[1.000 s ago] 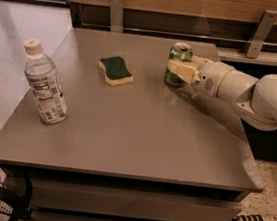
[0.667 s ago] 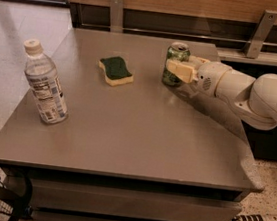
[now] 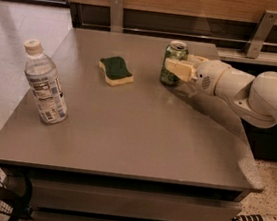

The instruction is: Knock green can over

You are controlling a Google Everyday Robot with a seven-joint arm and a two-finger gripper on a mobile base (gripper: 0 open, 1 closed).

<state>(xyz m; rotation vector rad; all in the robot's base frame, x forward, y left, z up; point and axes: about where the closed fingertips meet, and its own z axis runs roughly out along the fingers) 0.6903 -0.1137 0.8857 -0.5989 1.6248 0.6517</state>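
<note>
Gripper [image 3: 180,68]: low at about 1 o'clock on the table [image 3: 140,133], brought in from 3 o'clock on the end of the white arm [image 3: 254,91]. Around the green can from its 3 o'clock side, touching it. Open or closed: cannot tell from this angle. Held roughly level, around mid-height of the can. Probably so for a lift rather than a sideways shove.

Green can: upright near the far edge at 1 o'clock, silver top showing, not yet tipped. Judged to be at the grasp stage, the knock itself not done.

Elsewhere: yellow sponge with green top [image 3: 115,70] lying flat at 11 o'clock, near the can on its 9 o'clock side but apart from it. Water bottle [image 3: 44,88] standing at 9 o'clock near the left edge, well apart from both.

Next move, as a judgement: lift the can up off the table. Risk: a roll toward the far edge once down.
</note>
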